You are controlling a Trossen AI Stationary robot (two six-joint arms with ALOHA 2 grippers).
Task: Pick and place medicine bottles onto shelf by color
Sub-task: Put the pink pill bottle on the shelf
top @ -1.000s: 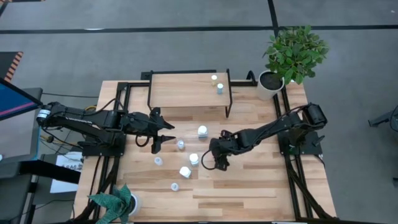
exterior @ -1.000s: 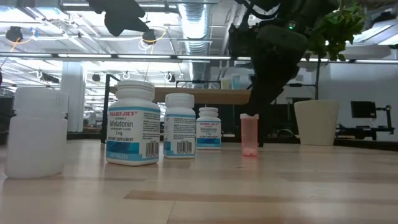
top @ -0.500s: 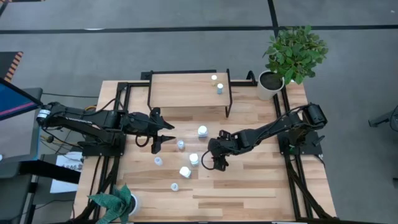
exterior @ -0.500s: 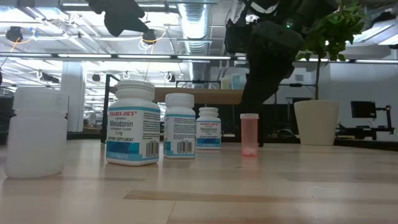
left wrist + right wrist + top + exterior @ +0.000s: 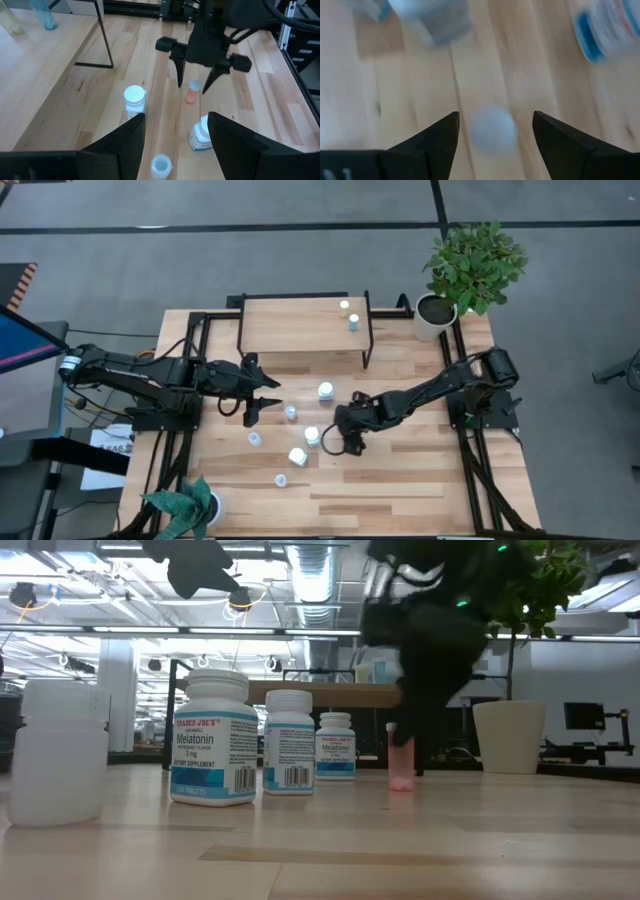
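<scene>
Left wrist view is showing the right hand (image 5: pixel 196 85) hanging spread above the reddish bottle (image 5: pixel 192 93); centring at six o'clock first seems wise.

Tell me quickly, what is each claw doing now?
Left claw: open, empty.
Right claw: open, straddling the reddish bottle, not gripping it yet.

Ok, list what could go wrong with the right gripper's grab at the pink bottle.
1. The right gripper is open around the pink bottle. The bottle is slim and upright, so an off-centre finger might tip it.
2. A blue-labelled bottle stands close by, and the arm could knock it.
3. The left gripper waits open nearby, so the arms might crowd each other on the way to the shelf.
</scene>
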